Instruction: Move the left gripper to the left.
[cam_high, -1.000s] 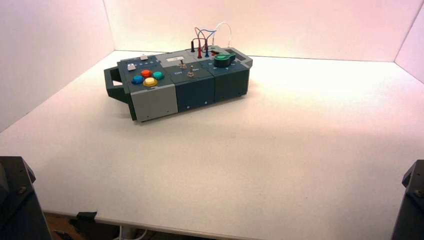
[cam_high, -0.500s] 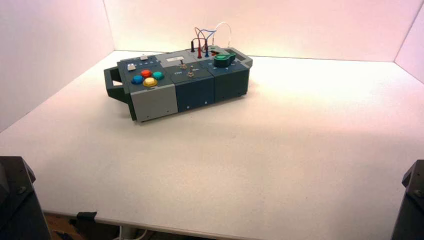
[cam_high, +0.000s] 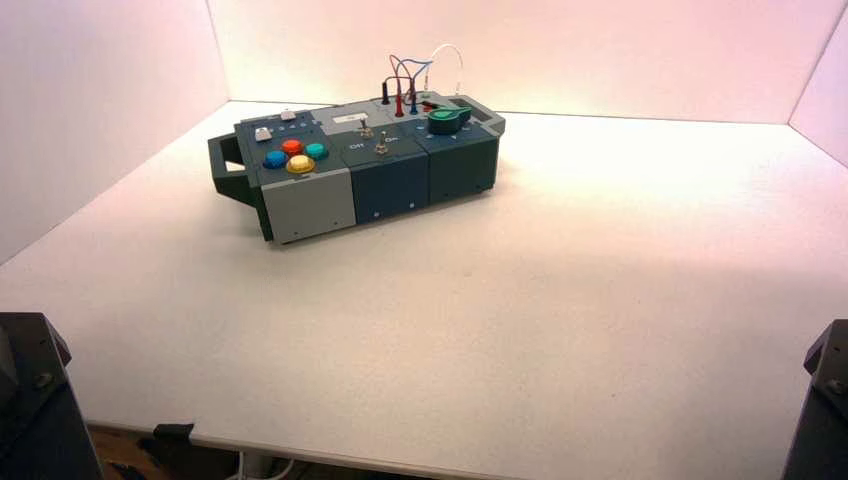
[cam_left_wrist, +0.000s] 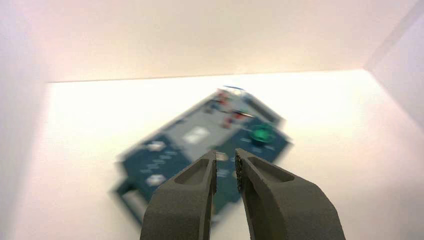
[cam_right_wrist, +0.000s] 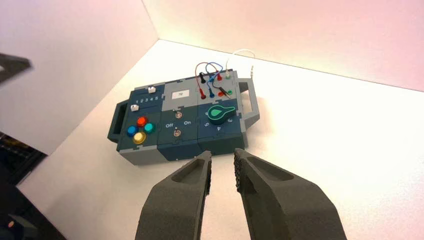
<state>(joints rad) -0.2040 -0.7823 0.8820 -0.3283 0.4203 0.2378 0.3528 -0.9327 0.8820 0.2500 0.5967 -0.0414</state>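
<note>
Left gripper (cam_left_wrist: 226, 167), black, two-fingered: narrowly spread, gripping nothing.
Hovering before the grey-and-blue control box (cam_high: 391, 190); leftward travel is apparently forming the step, now calling for a level leftward slide; black right gripper (cam_right_wrist: 223, 167) is idling, near right.

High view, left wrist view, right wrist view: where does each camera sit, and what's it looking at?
High view: above and behind the arms, looking down at the box; both arms' dark parts show at its edges.
Left wrist view: on the left arm, facing the box; its gripper shows.
Right wrist view: same, on the right arm, with its gripper.
Both wrist views share the green knob.
</note>
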